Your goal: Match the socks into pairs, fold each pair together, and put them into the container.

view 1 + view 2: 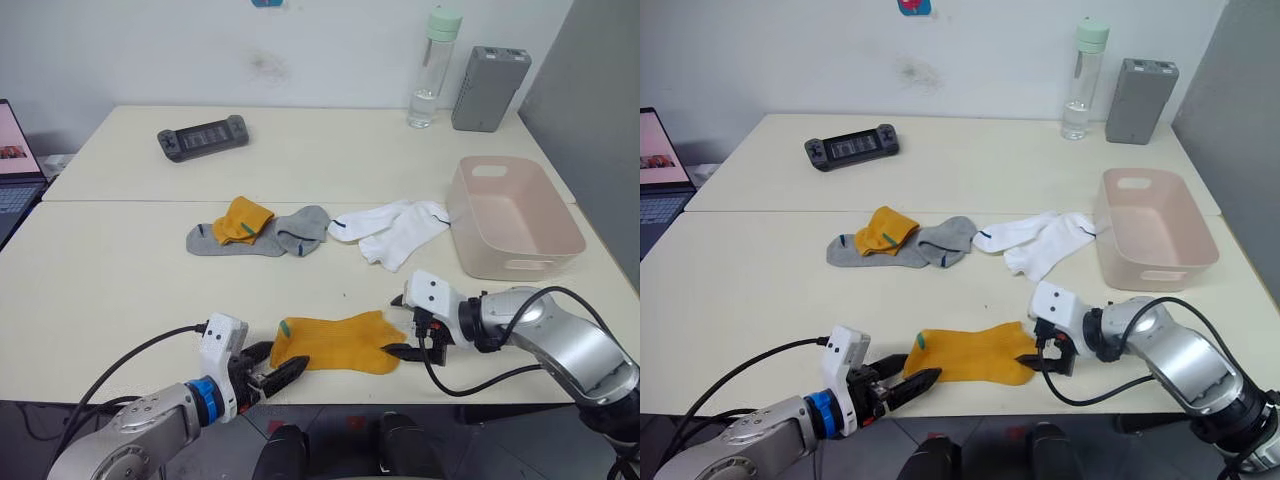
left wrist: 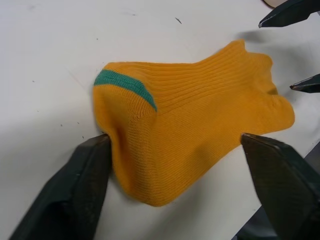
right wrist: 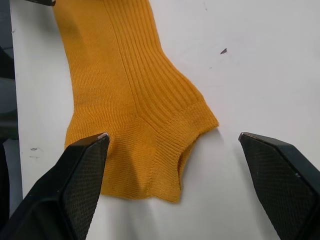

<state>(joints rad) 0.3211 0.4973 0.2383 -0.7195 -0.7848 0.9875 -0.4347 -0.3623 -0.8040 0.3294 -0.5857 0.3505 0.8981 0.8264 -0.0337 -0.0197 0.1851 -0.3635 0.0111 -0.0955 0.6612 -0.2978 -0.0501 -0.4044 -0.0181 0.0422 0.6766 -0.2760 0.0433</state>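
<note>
One mustard-orange sock (image 1: 335, 343) lies flat near the table's front edge. My left gripper (image 1: 275, 372) is open at the sock's green-striped end (image 2: 125, 85), one finger (image 2: 75, 195) touching the fabric. My right gripper (image 1: 403, 325) is open, straddling the sock's ribbed cuff end (image 3: 160, 150). Farther back, a second orange sock (image 1: 243, 220) lies on top of two grey socks (image 1: 300, 232). Two white socks (image 1: 395, 228) lie beside them. The pale pink container (image 1: 520, 255) stands at the right, with nothing showing inside.
A black handheld controller (image 1: 203, 137) lies on the far table. A water bottle (image 1: 432, 70) and a grey box (image 1: 488, 88) stand at the back right. A laptop (image 1: 12, 160) sits at the left edge. A seam (image 1: 150, 201) runs between the two tables.
</note>
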